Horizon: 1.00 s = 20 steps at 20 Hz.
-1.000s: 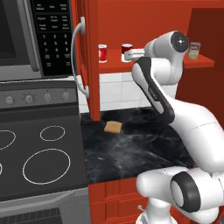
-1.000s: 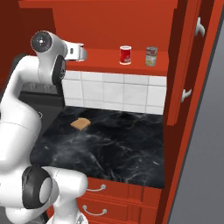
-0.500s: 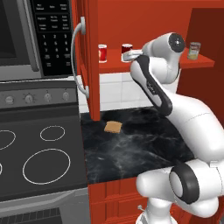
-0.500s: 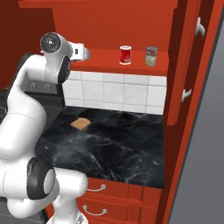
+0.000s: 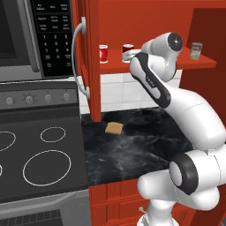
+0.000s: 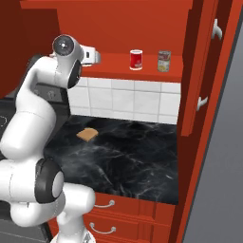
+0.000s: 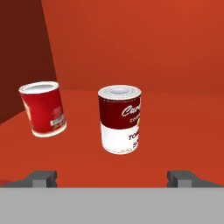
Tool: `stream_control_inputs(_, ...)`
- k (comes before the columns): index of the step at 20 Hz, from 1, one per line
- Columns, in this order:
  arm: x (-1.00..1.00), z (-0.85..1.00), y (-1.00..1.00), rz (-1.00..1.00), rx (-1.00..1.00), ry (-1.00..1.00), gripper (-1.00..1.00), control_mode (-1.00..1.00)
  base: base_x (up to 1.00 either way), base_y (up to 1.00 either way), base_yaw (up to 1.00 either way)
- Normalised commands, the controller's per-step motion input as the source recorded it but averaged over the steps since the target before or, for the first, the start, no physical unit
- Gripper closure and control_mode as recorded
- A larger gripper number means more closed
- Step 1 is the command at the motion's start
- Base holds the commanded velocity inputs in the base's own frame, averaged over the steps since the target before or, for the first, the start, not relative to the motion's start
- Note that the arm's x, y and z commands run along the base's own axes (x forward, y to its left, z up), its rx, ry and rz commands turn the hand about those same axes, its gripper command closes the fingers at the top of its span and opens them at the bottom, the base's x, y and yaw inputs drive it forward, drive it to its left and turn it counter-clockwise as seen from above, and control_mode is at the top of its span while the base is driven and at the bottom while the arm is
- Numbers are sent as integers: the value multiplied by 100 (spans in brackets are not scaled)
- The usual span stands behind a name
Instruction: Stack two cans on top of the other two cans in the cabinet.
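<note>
Cabinet [image 5: 150, 26]: red wall cupboard, upper centre of the left base view; door with grey handle [image 5: 78, 57] stands open beside the microwave [image 5: 31, 35].
Shelf [image 6: 142, 71]: holds four cans, all upright, none stacked.
Left pair: two red-and-white cans [image 5: 103, 54] [image 5: 127, 52], near each other but apart; in the hand view they sit at centre left [image 7: 43, 109] and centre [image 7: 119, 118].
Right pair: red-and-white can [image 6: 136, 59] and olive-green can [image 6: 164, 61], just beside each other, upper centre of the right base view.
Gripper [image 7: 111, 177]: at shelf level facing the left pair; jaws spread apart, holding nothing.
Counter [image 6: 133, 161]: black marble, one bread slice [image 6: 87, 134].
</note>
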Motion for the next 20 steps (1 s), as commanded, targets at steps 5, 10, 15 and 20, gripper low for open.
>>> stream_control_inputs(5, 23, -8, 0, 3, 0, 1, -100, -100, 0, 0, 0)
stream_control_inputs(10, 26, -9, 0, 3, 0, 0, -100, -100, 0, 0, 0)
stream_control_inputs(15, 28, -7, 0, 2, 0, 0, -100, -100, 0, 0, 0)
stream_control_inputs(20, 26, -3, 0, 2, 0, 0, -100, -100, 0, 0, 0)
